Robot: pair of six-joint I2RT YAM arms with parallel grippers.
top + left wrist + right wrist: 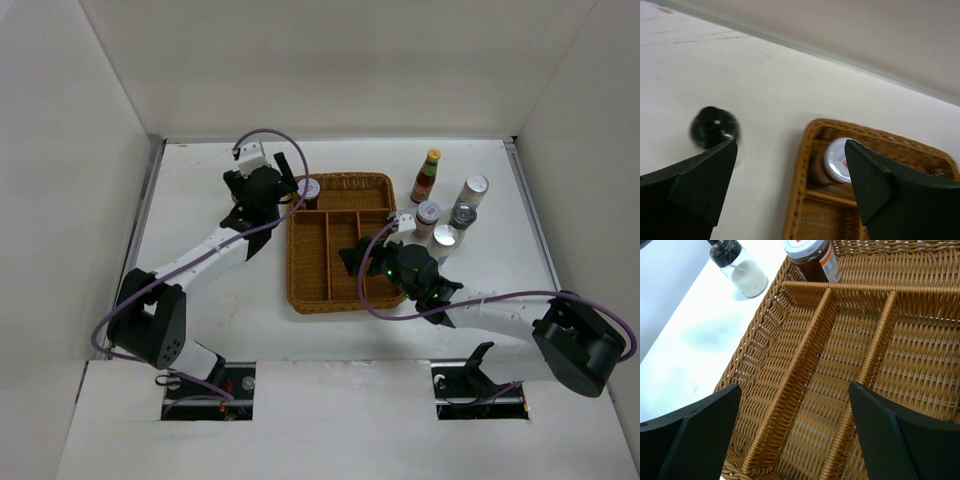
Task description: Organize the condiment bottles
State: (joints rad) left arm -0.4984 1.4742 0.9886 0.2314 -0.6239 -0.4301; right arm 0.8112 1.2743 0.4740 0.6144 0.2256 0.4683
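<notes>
**White bench, wicker tray central: both tools open, one jar in the tray**

White bench (pixel 240 310), boxed by plain white walls on three sides. Divided wicker tray (pixel 293 270) sits mid-bench.

Right tool (pixel 793 390): hangs over the near-right part of the tray. Fingers spread wide, nothing between them. Its wrist view looks down on the empty long lanes.

Brown jar (pixel 812 257): white lid, dark contents, upright in the far-left corner compartment of the tray, behind the cross divider. It is the only bottle inside the tray.

Left tool (pixel 790 147): hangs over the bench at the tray's far-left corner. Fingers wide apart, holding nothing and touching nothing. The brown jar shows just inside its right finger.

Black-capped shaker (pixel 740 267): clear body, white contents, upright on the bench just outside the tray's far-left corner.

Off the tray's right side, five bottles stand upright on the bench in a loose cluster:
- silver-lidded shaker (pixel 445 238), nearest
- white-lidded jar (pixel 428 213), just beside the tray rim
- dark jar (pixel 463 216)
- tall white shaker (pixel 473 190)
- red sauce bottle (pixel 427 175) with yellow cap, farthest
</notes>
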